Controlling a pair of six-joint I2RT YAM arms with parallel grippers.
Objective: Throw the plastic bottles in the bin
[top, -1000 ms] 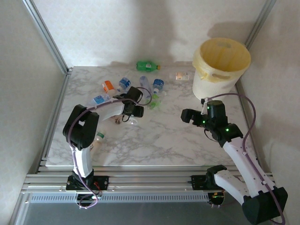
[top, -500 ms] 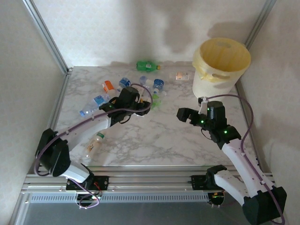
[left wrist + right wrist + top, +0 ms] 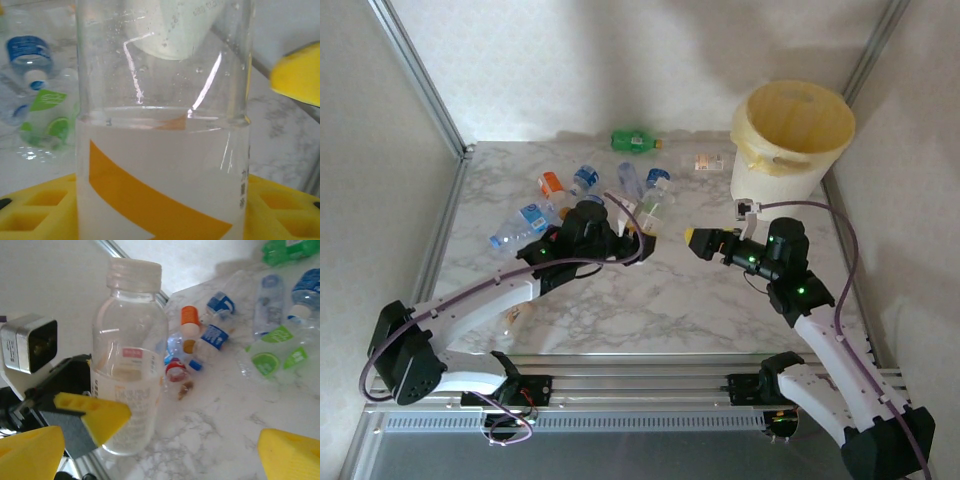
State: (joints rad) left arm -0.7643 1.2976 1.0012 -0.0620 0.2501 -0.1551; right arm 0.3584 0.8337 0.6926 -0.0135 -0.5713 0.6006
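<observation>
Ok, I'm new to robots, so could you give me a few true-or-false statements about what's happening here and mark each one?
1. The left hand grips a clear bottle with a white cap. True.
2. The right hand grips a bottle too. False: its jaws are wide open with nothing between them, and it faces the bottle the left hand holds.
3. The green bottle is already in the bin. False: it lies on the table near the back wall, well to the left of the bin.
4. The bin stands at the far right corner of the table. True.
</observation>
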